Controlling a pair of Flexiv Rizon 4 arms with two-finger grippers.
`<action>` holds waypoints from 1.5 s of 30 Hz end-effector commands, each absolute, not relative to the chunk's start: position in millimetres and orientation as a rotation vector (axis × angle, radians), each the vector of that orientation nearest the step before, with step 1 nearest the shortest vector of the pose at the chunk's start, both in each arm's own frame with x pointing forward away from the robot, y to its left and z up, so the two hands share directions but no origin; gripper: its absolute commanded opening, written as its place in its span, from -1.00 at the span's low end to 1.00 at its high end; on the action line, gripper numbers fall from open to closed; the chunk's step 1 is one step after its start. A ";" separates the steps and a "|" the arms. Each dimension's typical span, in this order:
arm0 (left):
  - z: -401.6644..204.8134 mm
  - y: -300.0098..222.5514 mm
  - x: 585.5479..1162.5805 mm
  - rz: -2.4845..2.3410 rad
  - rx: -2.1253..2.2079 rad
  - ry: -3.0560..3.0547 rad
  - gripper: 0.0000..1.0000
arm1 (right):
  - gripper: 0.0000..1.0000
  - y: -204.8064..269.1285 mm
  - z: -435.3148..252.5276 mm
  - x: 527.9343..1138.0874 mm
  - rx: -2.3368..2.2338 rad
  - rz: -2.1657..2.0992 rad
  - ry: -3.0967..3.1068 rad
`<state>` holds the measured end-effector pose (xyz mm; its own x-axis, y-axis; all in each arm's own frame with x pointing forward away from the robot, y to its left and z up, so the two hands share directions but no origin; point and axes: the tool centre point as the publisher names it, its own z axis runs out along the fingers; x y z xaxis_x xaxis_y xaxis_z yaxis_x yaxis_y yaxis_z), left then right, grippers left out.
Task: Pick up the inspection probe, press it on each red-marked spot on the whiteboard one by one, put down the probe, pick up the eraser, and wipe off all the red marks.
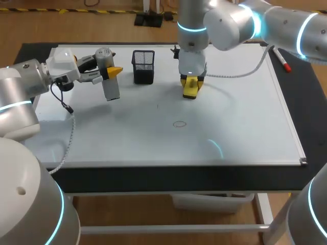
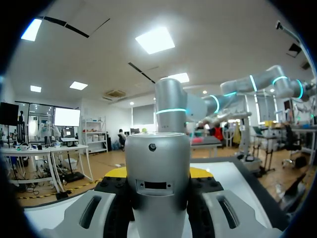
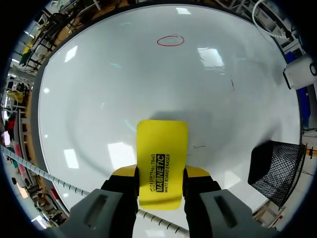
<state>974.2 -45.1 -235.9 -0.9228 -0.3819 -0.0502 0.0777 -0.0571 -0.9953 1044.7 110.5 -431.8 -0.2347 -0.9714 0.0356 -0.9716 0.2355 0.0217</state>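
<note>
Two hands, both loaded. Your right hand [image 3: 161, 171] pinches the yellow eraser [image 3: 162, 141] btwn its fingers, low at the whiteboard [image 3: 99, 99]; can't tell if it touches. One red mark [image 3: 170, 40], an oval outline, lies on the near side of that hand. A black mesh pen holder [image 3: 275, 168] sits beside it. Your left hand [image 2: 158, 173] is clamped on the inspection probe [image 1: 108, 76], held over the board w/ the holder just beside it.

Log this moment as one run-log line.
left tool: shut on probe, over whiteboard | right tool: shut on eraser | red circle: one visible, unwiped, on near side of eraser
</note>
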 end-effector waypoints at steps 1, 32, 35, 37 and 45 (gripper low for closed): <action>-235.1 -45.2 973.8 -2.051 -0.325 1.906 -1.00 | -1.00 101.6 -433.9 1042.3 1.916 0.018 -2.444; -235.1 -45.2 973.8 -2.051 -0.325 1.906 -1.00 | -1.00 -23.5 -382.5 1062.2 1.517 0.110 -2.748; -235.1 -45.2 973.8 -2.051 -0.325 1.906 -1.00 | -1.00 -38.8 -383.3 1062.9 1.456 0.129 -2.768; -235.1 -45.2 973.8 -2.051 -0.325 1.906 -1.00 | -1.00 -49.8 -384.4 1063.4 1.405 0.121 -2.795; -235.1 -45.2 973.8 -2.051 -0.325 1.906 -1.00 | -1.00 -84.7 -385.4 1059.9 1.257 0.114 -2.870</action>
